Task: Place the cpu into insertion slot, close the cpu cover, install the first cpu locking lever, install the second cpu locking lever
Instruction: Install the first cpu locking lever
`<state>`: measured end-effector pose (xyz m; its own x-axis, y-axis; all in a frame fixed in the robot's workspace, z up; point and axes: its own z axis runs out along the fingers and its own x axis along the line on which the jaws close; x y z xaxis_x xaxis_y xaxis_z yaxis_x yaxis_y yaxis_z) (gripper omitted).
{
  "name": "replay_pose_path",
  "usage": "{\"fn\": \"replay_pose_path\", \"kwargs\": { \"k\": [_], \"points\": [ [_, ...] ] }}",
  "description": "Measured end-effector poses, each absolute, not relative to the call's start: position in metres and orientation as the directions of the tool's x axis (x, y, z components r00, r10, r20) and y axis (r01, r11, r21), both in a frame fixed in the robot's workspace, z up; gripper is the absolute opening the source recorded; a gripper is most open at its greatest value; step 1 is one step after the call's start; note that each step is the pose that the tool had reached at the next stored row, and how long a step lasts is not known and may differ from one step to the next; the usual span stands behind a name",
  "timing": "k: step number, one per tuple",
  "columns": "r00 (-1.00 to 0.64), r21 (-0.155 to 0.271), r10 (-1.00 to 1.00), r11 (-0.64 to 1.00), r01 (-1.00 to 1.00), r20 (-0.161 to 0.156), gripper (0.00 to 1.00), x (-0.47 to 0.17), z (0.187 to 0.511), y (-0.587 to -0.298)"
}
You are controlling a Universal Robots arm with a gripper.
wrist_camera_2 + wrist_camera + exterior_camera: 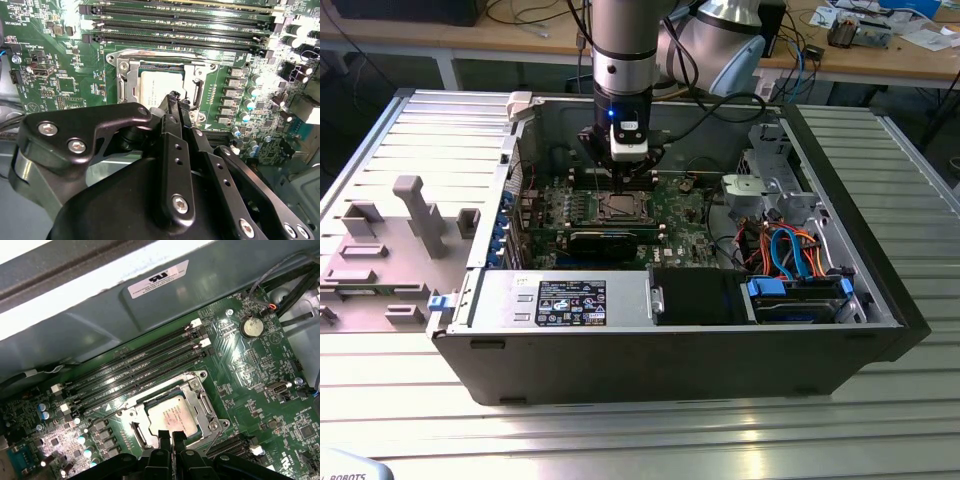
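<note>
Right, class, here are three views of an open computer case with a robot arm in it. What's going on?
The arm's black gripper hangs, jaws nearly together and probably holding something thin, just over the socket area of the green motherboard inside the open grey computer case. The small square silver-topped cpu already sits in the dark-rimmed insertion slot, with the thin silver-grey cpu cover frame lying around it. Whether the locking levers are latched cannot be told.

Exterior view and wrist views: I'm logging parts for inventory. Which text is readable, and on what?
Little can be read.
White object at the exterior view's bottom left corner: "ROBOTS".
Black label on the grey housing: too small.
White sticker on the case wall: large "RU" mark readable, small print blurred.
cpu top print: too faint.
Motherboard markings: too small.
</note>
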<state>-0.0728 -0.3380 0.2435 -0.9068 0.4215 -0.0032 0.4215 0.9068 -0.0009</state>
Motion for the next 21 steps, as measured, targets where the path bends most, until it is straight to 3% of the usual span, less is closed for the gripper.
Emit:
{"fn": "replay_pose_path", "kwargs": {
  "k": [21],
  "points": [
    [-0.913,-0.001,0.408,0.913,0.408,-0.003,0.16,-0.0728,0.2435,-0.3380]
  ]
}}
